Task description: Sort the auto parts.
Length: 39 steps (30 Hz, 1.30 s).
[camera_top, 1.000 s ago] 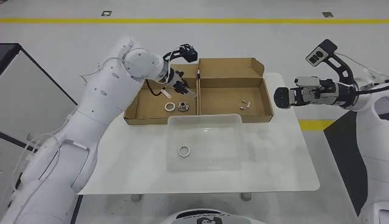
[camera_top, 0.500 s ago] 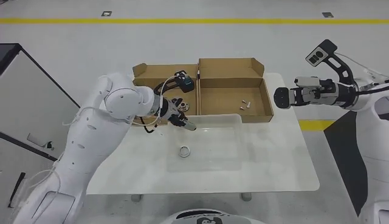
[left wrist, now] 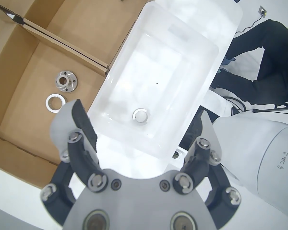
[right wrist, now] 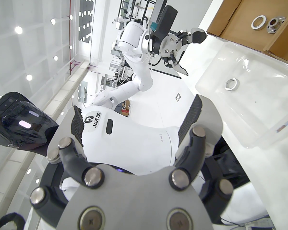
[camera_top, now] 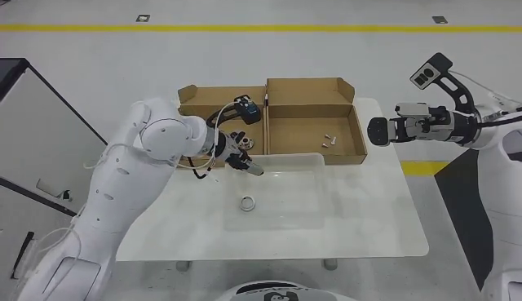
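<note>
White surface (camera_top: 371, 219) on a pale grey floor (camera_top: 81, 24); a yellow line (camera_top: 326, 28) runs across the far side.

My left tool (camera_top: 247, 156) hangs released and empty where the near wall of the cardboard box (camera_top: 310, 85) meets the far left corner of the clear bin (camera_top: 273, 161).

In the box's left compartment a flat ring (left wrist: 54, 102) lies just beside a flanged hub (camera_top: 246, 143).

The bin sits just in front of the box. A second ring (camera_top: 246, 204) lies on its bottom, toward the left.

In the box's right compartment, a few small bolts (camera_top: 328, 140) lie near the front wall.

My right tool (camera_top: 377, 130) is spread wide, holding nothing, off the surface's right edge, level with the box and apart from it.
</note>
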{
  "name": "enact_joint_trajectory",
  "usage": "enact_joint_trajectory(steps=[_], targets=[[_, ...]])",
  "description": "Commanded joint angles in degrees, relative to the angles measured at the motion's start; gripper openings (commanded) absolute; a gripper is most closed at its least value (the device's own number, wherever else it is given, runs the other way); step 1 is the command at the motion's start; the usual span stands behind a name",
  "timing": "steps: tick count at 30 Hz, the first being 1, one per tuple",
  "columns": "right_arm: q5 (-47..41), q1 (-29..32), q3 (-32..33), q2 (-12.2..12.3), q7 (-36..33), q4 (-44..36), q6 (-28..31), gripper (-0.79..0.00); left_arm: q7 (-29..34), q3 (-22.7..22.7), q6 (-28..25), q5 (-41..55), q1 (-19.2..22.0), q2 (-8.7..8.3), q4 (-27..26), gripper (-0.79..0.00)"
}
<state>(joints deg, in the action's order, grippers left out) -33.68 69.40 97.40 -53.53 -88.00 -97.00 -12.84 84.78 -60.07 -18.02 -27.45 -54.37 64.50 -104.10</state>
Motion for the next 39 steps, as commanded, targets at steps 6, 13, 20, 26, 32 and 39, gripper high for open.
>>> enact_joint_trajectory(steps=[6, 13, 20, 26, 32, 39], targets=[[0.0, 0.0, 0.0, 0.0, 0.0, 0.0, 0.0, 0.000, -0.5, 14.1, -2.0, -4.2, 8.1, -2.17, -0.2, 0.000], [0.0, 0.0, 0.0, 0.0, 0.0, 0.0, 0.0, 0.000, -0.3, 26.2, -1.8, 6.7, 18.7, -4.19, 5.1, 0.000], [0.0, 0.0, 0.0, 0.0, 0.0, 0.0, 0.0, 0.000, -0.3, 27.5, -1.5, 6.0, 19.8, -4.36, 5.1, 0.000], [0.0, 0.0, 0.0, 0.0, 0.0, 0.0, 0.0, 0.000, -1.3, 32.3, -2.8, 0.3, 19.5, -4.19, 3.8, 0.000], [0.0, 0.0, 0.0, 0.0, 0.0, 0.0, 0.0, 0.000, -2.3, 36.7, -3.8, 0.3, 21.9, -3.64, 5.1, 0.000], [0.0, 0.0, 0.0, 0.0, 0.0, 0.0, 0.0, 0.000, -2.4, 40.8, -3.9, -0.7, 24.5, -2.69, 7.6, -0.336]])
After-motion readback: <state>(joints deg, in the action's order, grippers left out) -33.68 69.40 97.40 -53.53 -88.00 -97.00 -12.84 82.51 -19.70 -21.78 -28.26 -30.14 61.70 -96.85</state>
